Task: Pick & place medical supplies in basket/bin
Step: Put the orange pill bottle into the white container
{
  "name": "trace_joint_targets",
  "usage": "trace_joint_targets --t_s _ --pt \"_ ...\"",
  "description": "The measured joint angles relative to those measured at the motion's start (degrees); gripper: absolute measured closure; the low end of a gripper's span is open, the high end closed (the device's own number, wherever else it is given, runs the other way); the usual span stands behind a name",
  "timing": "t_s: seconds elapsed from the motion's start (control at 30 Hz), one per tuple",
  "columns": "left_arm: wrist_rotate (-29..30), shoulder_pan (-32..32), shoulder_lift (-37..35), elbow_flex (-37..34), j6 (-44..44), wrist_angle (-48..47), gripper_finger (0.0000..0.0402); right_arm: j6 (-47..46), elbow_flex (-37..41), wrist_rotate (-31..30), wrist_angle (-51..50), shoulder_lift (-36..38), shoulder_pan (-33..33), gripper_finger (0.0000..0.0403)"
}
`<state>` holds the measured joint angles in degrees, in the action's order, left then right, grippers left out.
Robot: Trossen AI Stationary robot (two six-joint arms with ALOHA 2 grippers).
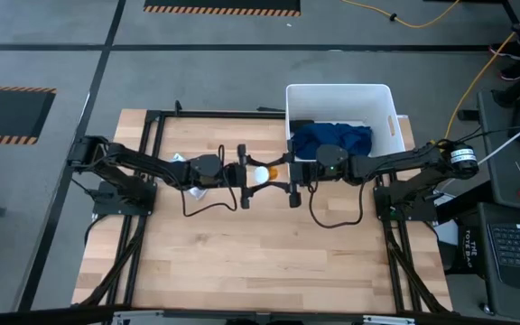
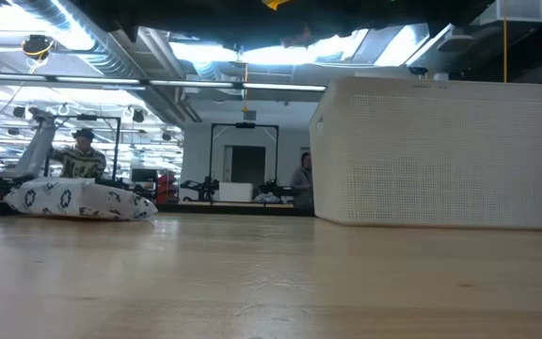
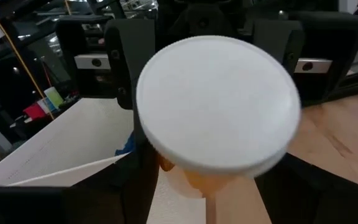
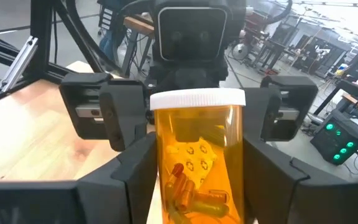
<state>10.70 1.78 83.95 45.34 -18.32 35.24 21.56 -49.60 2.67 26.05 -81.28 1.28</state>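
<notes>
Starting from the right pincer (image 1: 280, 173), which is found above the middle of the worktop (image 1: 242, 262), its two dark fingers (image 4: 135, 171) are seen pressed against both sides of a small orange pill bottle (image 4: 196, 155). The bottle is therefore judged to be gripped by this pincer, half closed around its body. The bottle is held in the air and is tilted, nearer upright than flat. Its long axis runs mostly up and down, with the white cap (image 3: 219, 102) turned up and toward the left arm and the base turned down and toward the right wrist.

Directly opposite, the left pincer (image 1: 253, 173) is met. Its fingers (image 4: 126, 118) are spread wide on either side of the cap, with a little gap on each side, so nothing is held by it.

Farther out, the white tub (image 1: 339, 90) is placed at the far right corner of the worktop, just beside the right arm, and the dark-blue cloth (image 1: 332, 140) is already lying inside it. The tub is well apart from the left arm. A white packet with dark marks (image 2: 78, 200) is left on the worktop near the left arm.

As the bottle is held by the arm nearer to the tub, the coming move is judged to be a short carry backward and to the side. It should be checked first that the cap is quite free of the left fingers.
</notes>
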Motion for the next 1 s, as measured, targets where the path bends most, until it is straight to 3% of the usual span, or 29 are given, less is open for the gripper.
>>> trace_joint_targets --t_s 0.57,0.83,1.0 --pt "0.17 -0.09 -9.97 -0.02 0.17 -17.27 0.0162 -0.17 0.02 -2.05 0.20 2.17 0.07 0.0196" --pt "0.25 -3.17 -10.67 -0.46 2.13 -19.45 0.0162 -2.62 0.00 -6.27 -1.43 4.55 0.12 0.0196" --pt "-0.47 -4.17 -10.68 -5.63 2.69 -11.57 0.0162 -3.32 2.33 -6.12 -2.42 7.74 1.52 0.0204"
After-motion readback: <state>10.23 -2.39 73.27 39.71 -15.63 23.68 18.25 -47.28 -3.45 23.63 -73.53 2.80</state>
